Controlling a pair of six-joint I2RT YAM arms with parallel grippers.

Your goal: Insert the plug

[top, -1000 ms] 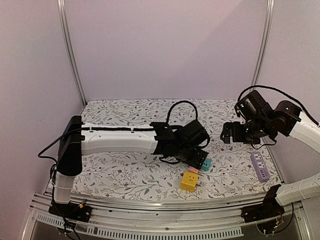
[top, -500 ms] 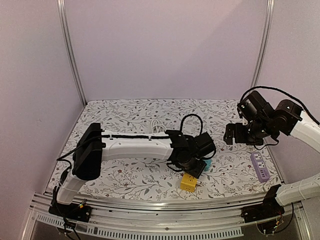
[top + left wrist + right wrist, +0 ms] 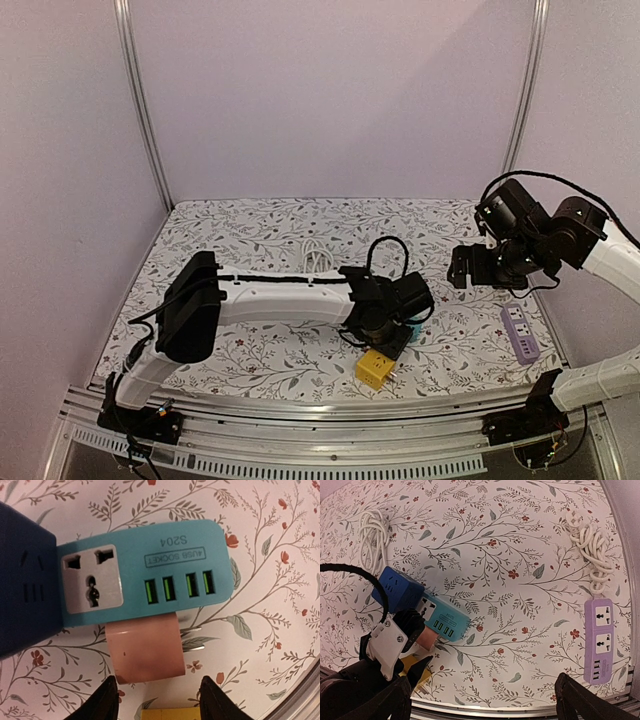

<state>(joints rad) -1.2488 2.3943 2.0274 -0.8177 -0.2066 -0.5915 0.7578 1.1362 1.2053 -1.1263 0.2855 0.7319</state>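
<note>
A pink plug [image 3: 145,652] lies on the floral cloth, its metal prongs [image 3: 192,642] pointing right. It touches the near side of a teal socket block [image 3: 145,580], which sits beside a dark blue block [image 3: 25,595]. My left gripper [image 3: 159,695] is open just short of the pink plug, a black finger [image 3: 107,700] on each side, not touching it. In the top view it [image 3: 392,318] hovers over these blocks. My right gripper [image 3: 470,265] is open and empty, held above the table's right part. The right wrist view also shows the pink plug [image 3: 426,637] and the teal block [image 3: 442,621].
A yellow cube adapter [image 3: 375,368] sits near the front edge, just in front of my left fingers. A purple power strip [image 3: 600,640] lies at the right edge with a white coiled cable [image 3: 590,550] behind it. Another white cable [image 3: 372,535] lies at the back left.
My left arm has swung forward and its gripper has moved down, settling over the pink plug and teal block. The right arm has barely moved.
</note>
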